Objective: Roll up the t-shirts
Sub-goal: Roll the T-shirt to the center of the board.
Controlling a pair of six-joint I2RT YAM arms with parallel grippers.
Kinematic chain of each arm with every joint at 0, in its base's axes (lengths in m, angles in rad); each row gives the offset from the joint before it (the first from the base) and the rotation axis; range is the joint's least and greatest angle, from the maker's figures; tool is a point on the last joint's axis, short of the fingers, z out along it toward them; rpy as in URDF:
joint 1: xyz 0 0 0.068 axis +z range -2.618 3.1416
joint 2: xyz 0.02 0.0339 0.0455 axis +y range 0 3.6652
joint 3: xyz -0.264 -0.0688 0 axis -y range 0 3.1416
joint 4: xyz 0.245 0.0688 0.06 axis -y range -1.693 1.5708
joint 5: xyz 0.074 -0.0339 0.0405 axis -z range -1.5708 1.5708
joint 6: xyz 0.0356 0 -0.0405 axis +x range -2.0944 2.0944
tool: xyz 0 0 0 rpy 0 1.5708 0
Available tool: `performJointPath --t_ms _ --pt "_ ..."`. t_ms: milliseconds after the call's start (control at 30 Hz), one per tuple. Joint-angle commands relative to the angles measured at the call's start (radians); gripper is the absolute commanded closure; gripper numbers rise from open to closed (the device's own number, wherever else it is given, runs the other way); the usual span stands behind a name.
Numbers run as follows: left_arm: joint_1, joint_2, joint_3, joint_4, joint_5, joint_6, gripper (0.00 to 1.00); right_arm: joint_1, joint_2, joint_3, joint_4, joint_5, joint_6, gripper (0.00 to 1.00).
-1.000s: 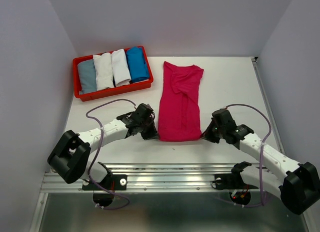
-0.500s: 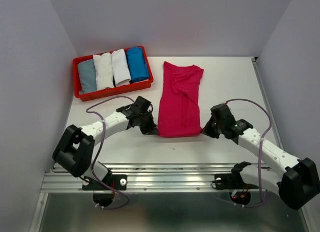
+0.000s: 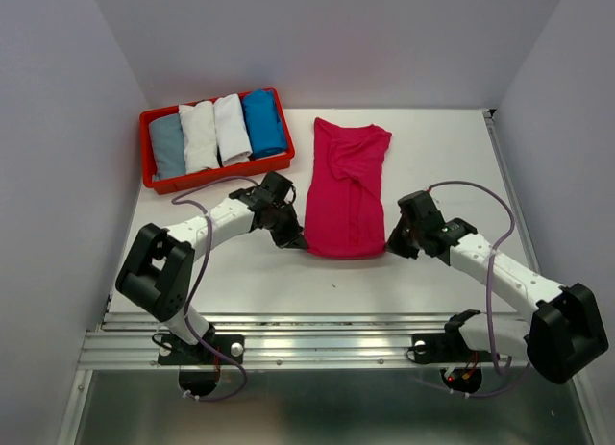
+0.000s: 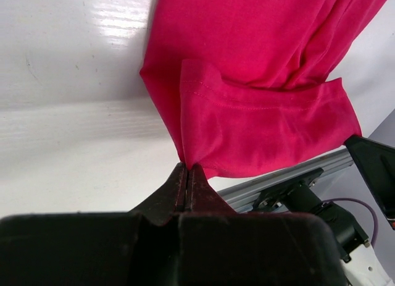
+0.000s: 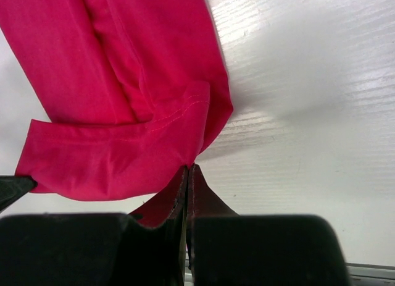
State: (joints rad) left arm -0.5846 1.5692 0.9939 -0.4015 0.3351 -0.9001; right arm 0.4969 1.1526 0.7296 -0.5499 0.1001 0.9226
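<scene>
Red plastic tray (image 3: pixel 223 174) holds four rolled t-shirts (image 3: pixel 199 135) side by side: grey-blue, white, white, bright blue. Just right of the tray, the magenta-pink t-shirt (image 3: pixel 346 190) lies on the table (image 3: pixel 442 157), folded into a long narrow strip. Its far end is level with the tray. Its near hem (image 4: pixel 265 134) is well nearer the arm bases than the tray's front wall. Left gripper (image 4: pixel 187 175) is clenched on the hem corner nearer the tray, and right gripper (image 5: pixel 187 175) is clenched on the corner farther from it. The hem is turned back over the strip, so I judge this to be the first turn of the roll. Risks: both pinches take only the very edge of the cloth, so a corner could slip free and the turn would fall flat. If one arm leads, the roll would skew or taper. On the glossy table the strip could slide rather than roll. Tucked inner layers could shift and bulge. A slack first turn would give a loose roll. Materials: tray is rigid, shiny, straight-walled plastic. The rolls are soft, plump cylinders. The magenta shirt is thin matte knit with lengthwise creases and a stitched line along the hem. Table is white with a faint grain. The fingers are black, hard and tapered to a wedge.
</scene>
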Motion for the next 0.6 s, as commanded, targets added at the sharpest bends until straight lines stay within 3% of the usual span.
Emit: performJointPath --t_ms 0,200,500,567 --pt "0.019 0.006 0.049 -0.048 0.021 0.015 1.00 -0.006 0.025 0.054 0.021 0.033 -0.019 0.99" --pt "0.020 -0.017 0.028 -0.046 0.021 0.033 1.00 -0.006 0.022 0.048 0.021 0.020 -0.019 0.99" --pt "0.020 -0.069 -0.190 0.093 0.111 0.036 1.00 -0.006 -0.039 -0.074 0.044 -0.083 0.004 0.99" --pt "0.019 -0.071 -0.216 0.113 0.119 0.041 0.83 -0.006 -0.053 -0.088 0.044 -0.091 0.009 0.98"
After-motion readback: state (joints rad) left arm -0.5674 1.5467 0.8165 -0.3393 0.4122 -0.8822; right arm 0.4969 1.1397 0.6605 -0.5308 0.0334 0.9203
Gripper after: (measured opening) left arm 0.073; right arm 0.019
